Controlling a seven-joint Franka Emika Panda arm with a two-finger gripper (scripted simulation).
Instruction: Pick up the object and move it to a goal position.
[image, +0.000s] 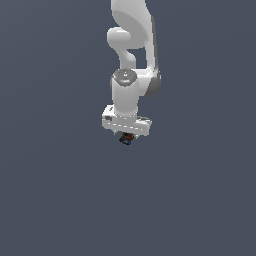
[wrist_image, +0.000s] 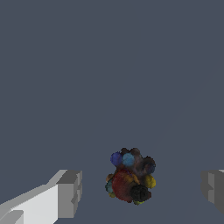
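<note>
The object (wrist_image: 130, 176) is a small dark lump with red, blue and yellowish patches. In the wrist view it lies between my two grey fingertips (wrist_image: 70, 192), with clear gaps on both sides. My gripper (wrist_image: 142, 190) is open around it and touches nothing. In the exterior view the white arm hangs straight down over the object (image: 126, 138), which peeks out just below the white hand. There my gripper (image: 127, 136) hides most of it, and the fingers themselves barely show.
A plain dark grey floor (image: 60, 200) fills both views. No other objects, walls or edges show. No goal marker is visible.
</note>
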